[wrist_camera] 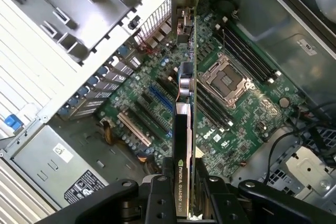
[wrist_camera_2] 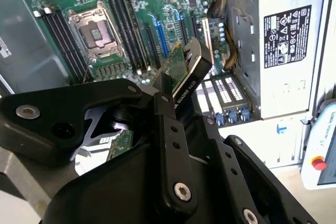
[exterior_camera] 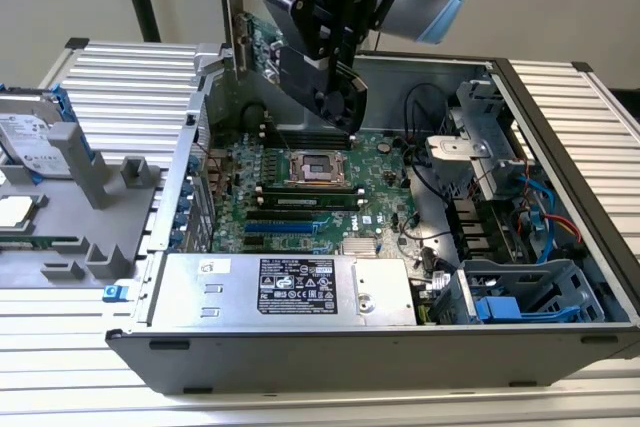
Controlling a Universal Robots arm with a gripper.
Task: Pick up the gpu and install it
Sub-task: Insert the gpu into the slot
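Note:
My gripper (exterior_camera: 322, 75) hangs over the open computer case and is shut on the gpu (exterior_camera: 256, 43), a green card with a black cooler. Its silver end bracket (exterior_camera: 234, 2) stands upright above the case's rear wall. In the first wrist view the gpu (wrist_camera: 185, 93) runs edge-on away from my gripper (wrist_camera: 184, 195), above the motherboard (wrist_camera: 247, 114) and its blue and black expansion slots (wrist_camera: 157, 100). In the second wrist view the gpu (wrist_camera_2: 185, 62) sticks out from between the black fingers (wrist_camera_2: 169, 124). The card is in the air, clear of the slots.
Inside the case sit the CPU socket (exterior_camera: 318, 167), memory sticks (exterior_camera: 305, 197), a silver power supply (exterior_camera: 290, 287) at the front and blue drive cages (exterior_camera: 520, 297) at the exterior view's right. A hard drive (exterior_camera: 30, 132) and grey fixture (exterior_camera: 95, 197) lie at its left.

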